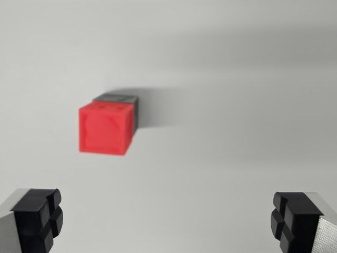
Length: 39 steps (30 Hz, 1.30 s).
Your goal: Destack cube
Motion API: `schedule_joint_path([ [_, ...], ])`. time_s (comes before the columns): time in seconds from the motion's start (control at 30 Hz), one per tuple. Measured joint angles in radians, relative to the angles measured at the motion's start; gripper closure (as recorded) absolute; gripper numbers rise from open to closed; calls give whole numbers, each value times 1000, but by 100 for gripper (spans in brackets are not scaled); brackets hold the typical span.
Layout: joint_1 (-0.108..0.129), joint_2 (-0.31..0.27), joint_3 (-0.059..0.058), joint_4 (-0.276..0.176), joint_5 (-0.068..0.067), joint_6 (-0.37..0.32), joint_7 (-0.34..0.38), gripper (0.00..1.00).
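A red cube (pixel 105 129) sits left of centre in the wrist view, stacked on a dark grey cube (pixel 122 99) whose edge shows beyond and to the right of it. My gripper (pixel 167 220) hangs above them, open wide. Its left black fingertip (pixel 39 219) and right black fingertip (pixel 294 221) frame the bottom corners. Nothing lies between them, and the stack is up and left of the gap's middle.
The cubes rest on a plain white surface (pixel 237 158). A soft shadow (pixel 163 108) stretches from the stack toward the wrist view's right.
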Motion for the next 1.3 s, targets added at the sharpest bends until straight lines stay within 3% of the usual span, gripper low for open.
schedule_joint_path([
  [0.7,49,32,12,-82,-12,104,66,0],
  [1.3,115,104,23,-149,-35,230,155,0],
])
